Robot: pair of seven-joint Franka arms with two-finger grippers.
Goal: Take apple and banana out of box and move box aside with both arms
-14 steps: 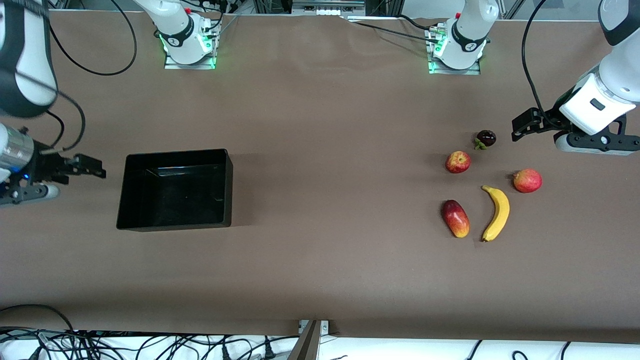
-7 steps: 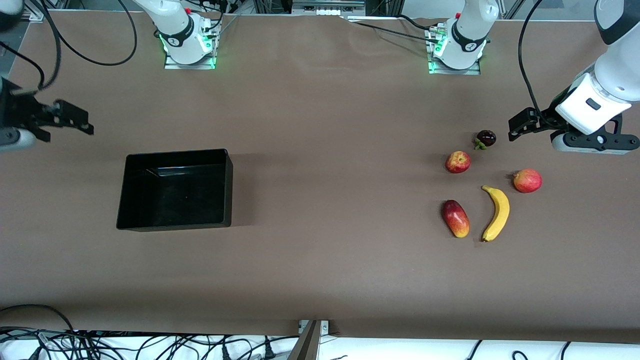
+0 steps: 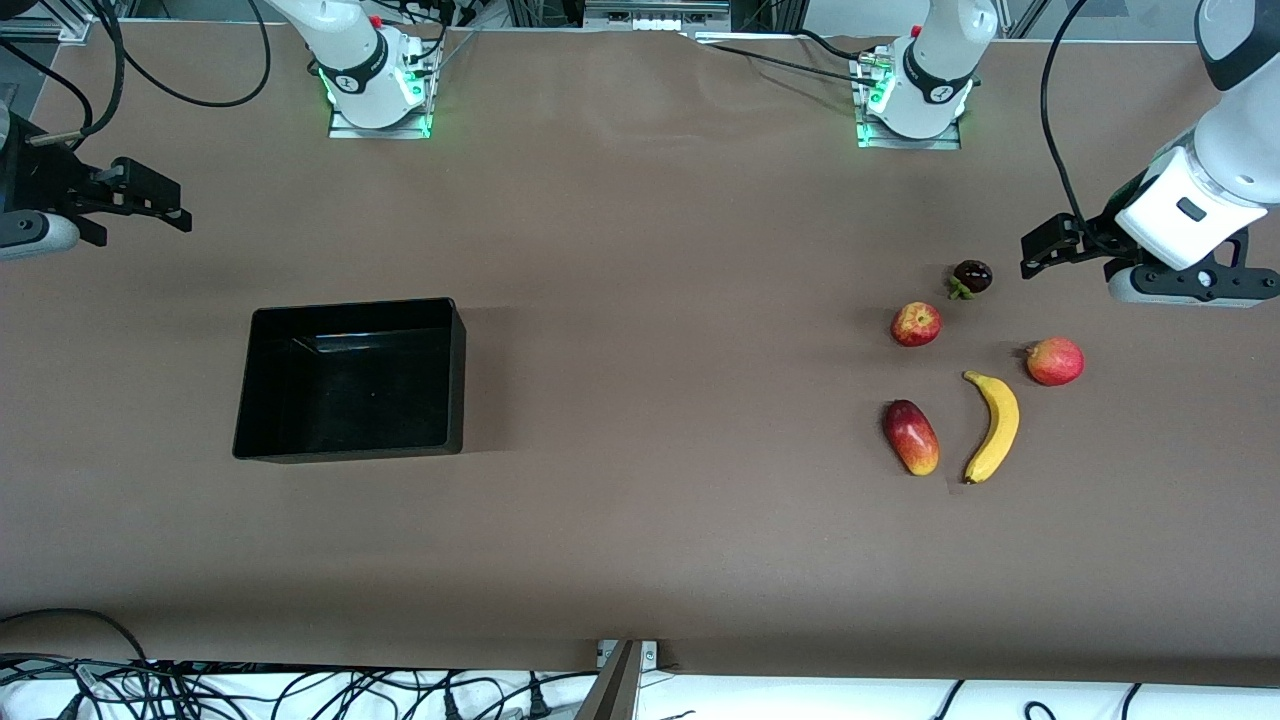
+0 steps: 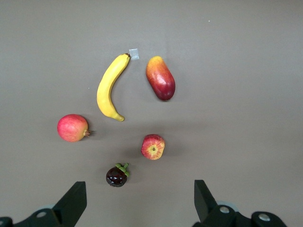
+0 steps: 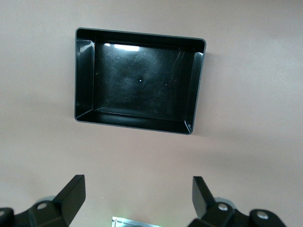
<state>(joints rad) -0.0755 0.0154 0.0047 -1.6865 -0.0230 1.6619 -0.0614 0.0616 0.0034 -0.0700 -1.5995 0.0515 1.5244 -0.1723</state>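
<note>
No text, label, brand, number or sign is readable on anything.

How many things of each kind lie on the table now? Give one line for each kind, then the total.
Banana: 1
Apple: 1
Mango: 1
Pink-red round fruit: 1
Dark purple small fruit: 1
Black box: 1
Total: 6

Two white arms, dark grey bands at joints. Black two-finger left gripper [image 3: 1045, 250] and right gripper [image 3: 150, 200]. Black cables loop off each arm. Bases glow green, red buttons on top.
</note>
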